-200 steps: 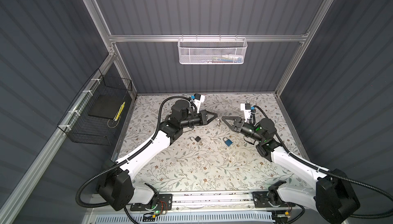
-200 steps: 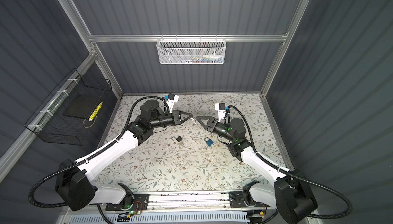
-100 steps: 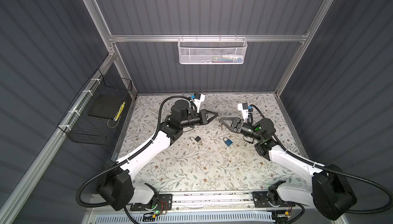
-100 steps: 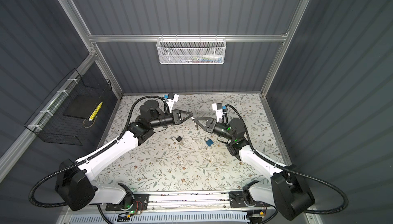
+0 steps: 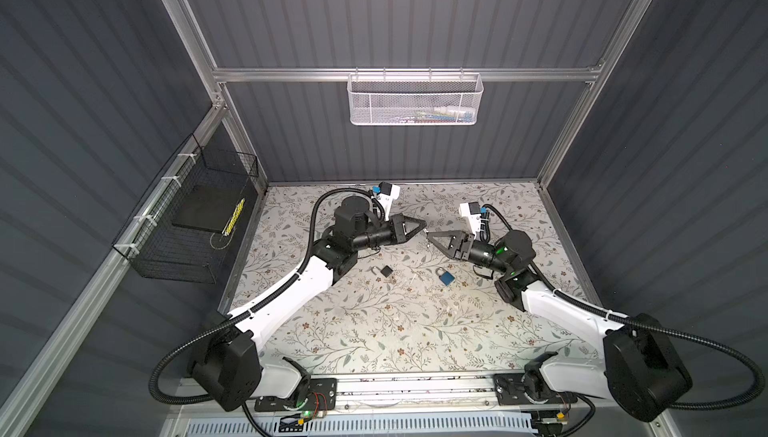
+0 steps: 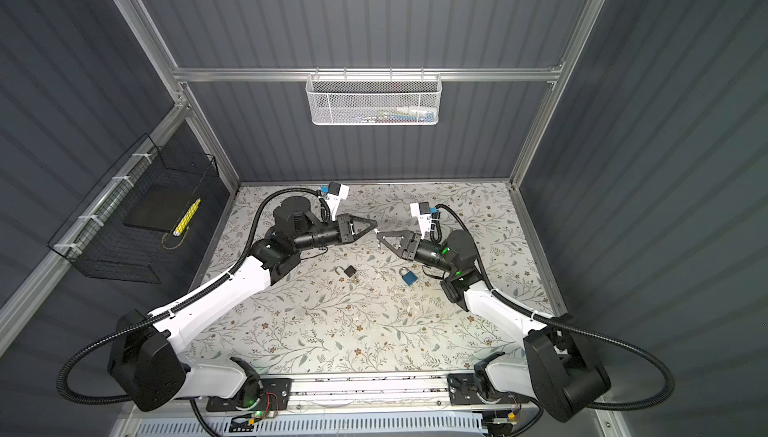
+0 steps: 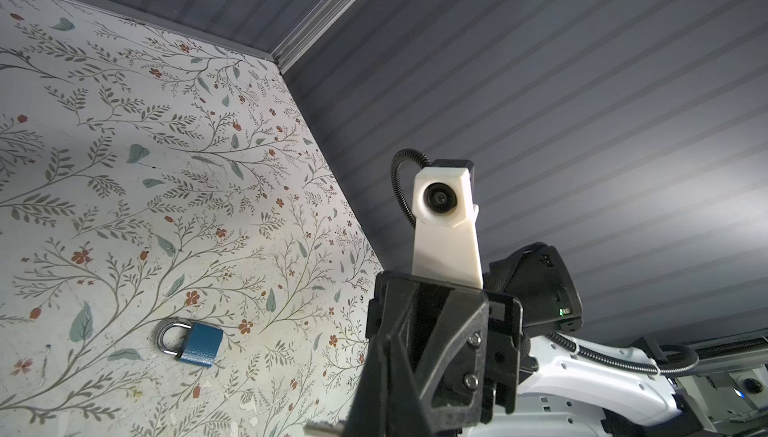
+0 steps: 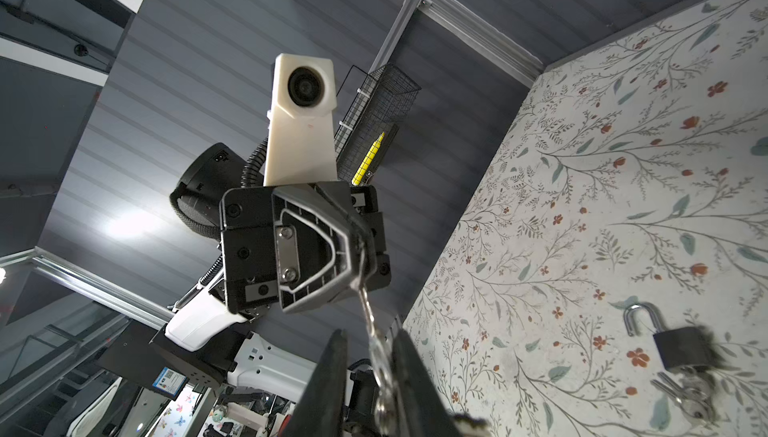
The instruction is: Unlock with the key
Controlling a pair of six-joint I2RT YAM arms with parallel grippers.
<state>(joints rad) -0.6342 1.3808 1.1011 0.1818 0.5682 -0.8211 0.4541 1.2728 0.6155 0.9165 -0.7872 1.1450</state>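
My left gripper (image 5: 424,229) pinches the key (image 8: 369,318) tight. My right gripper (image 5: 429,236) straddles its far end, jaws narrowly parted. Blue padlock (image 5: 446,277) lies below, apart.

No text, brand or number is legible anywhere; the small blue-and-white printed sticker (image 8: 169,381) in the right wrist view is too blurred to read.

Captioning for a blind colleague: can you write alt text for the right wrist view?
The left gripper, shut on a key, holds it between the right gripper's open fingers. On the floral mat lies an open black padlock with keys at its base.
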